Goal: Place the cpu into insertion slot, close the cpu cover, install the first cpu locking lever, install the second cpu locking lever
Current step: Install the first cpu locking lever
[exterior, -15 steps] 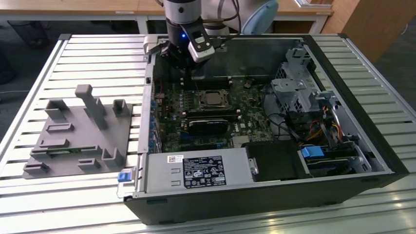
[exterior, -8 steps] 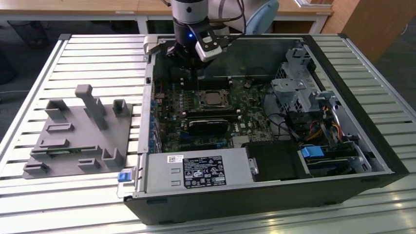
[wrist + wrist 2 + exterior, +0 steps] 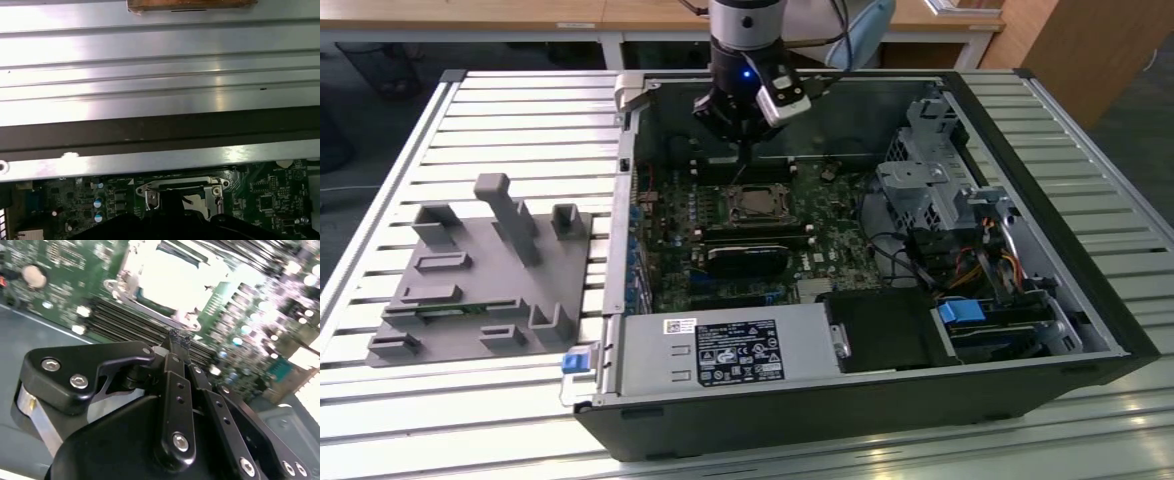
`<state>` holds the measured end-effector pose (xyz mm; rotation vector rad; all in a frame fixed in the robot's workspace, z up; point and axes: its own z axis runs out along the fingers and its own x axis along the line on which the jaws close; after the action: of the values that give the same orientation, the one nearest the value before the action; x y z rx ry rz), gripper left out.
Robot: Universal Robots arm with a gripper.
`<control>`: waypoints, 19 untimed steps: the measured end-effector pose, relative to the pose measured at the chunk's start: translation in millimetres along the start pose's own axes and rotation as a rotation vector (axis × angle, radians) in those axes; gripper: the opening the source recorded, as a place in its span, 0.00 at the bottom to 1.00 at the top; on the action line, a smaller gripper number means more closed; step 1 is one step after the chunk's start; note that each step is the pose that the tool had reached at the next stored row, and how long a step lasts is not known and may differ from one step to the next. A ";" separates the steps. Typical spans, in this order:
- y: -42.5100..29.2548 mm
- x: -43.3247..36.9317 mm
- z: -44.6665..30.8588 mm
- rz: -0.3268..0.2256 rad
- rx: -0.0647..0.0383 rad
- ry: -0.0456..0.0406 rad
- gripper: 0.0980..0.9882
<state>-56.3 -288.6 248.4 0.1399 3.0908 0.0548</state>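
In the exterior view, a grey fixture stands at the left and the open computer case at the right. In the case, the cpu lies flat in the insertion slot. The gripper has its fingers pressed together on nothing, with the tips just at the chip's 12 o'clock. I judge the chip light, stiff and fragile underneath, best taken by its opposite edges, while the thin cpu cover looks springy.

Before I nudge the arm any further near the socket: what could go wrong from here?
1. The gripper sits just above the memory slots beside the insertion slot; drifting lower could scrape them.
2. Whether the cpu cover lies fully flat cannot be told; pushing on it might bend it.
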 end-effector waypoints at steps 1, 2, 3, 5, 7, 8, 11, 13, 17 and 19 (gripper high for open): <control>0.3 -3.8 0.5 -0.001 0.000 0.0001 0.01; 0.6 -6.8 1.1 -0.002 0.000 0.0001 0.01; 0.8 -8.9 1.7 -0.003 0.000 0.0001 0.01; 0.9 -10.0 2.8 -0.003 0.000 0.0000 0.01; 0.9 -10.0 4.0 -0.003 0.000 0.0001 0.01; 0.8 -10.0 4.7 -0.003 0.000 -0.0004 0.01; 0.7 -9.9 7.2 -0.006 -0.004 -0.0050 0.01; 0.8 -9.8 8.7 -0.017 -0.007 -0.0083 0.01; 2.2 -9.4 12.2 -0.037 -0.010 -0.0149 0.01; 4.6 -9.1 14.0 -0.039 -0.010 -0.0156 0.01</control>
<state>-46.2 -284.4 235.0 0.0786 3.0759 0.0679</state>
